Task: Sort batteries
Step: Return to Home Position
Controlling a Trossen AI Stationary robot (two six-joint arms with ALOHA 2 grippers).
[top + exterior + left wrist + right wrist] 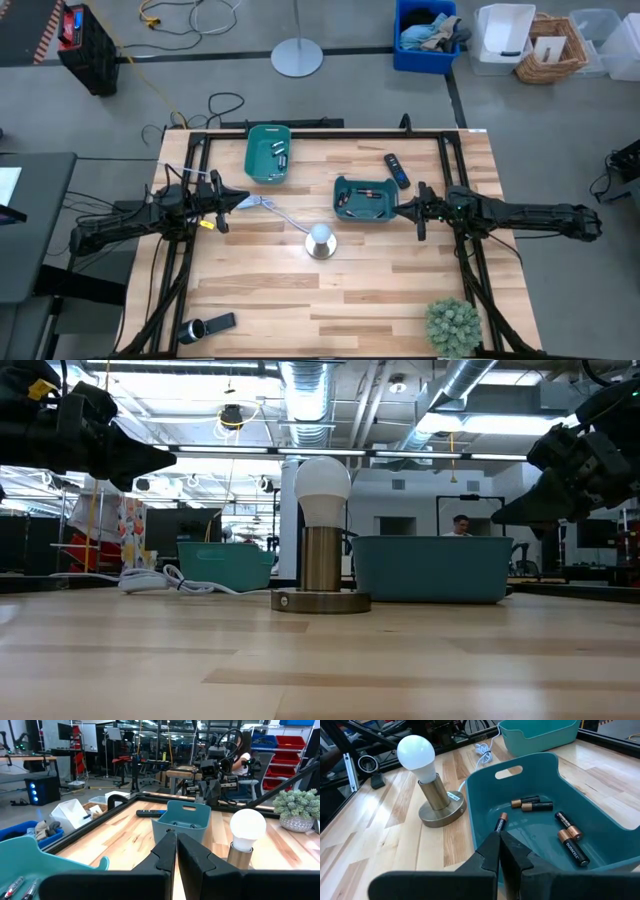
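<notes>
Sorting looks finished, and the step in hand appears to be the retreat to rest. The left end effector [246,201] and right end effector [497,836] hang above the desk [400,290], fingers pressed together and holding nothing. The next move only calls for drawing both arms clear of the bins. Five black batteries [573,848] lie flat in the nearer teal bin [485,790], long axes horizontal and copper ends pointing various ways. Silvery batteries [278,153] lie in the farther teal bin [250,160].

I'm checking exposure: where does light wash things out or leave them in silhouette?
Low view: ceiling lights behind silhouette the left arm and right arm. Left wrist view: the bulb is blown out white. Right wrist view: batteries in the bin are evenly lit. High view: even.
</notes>
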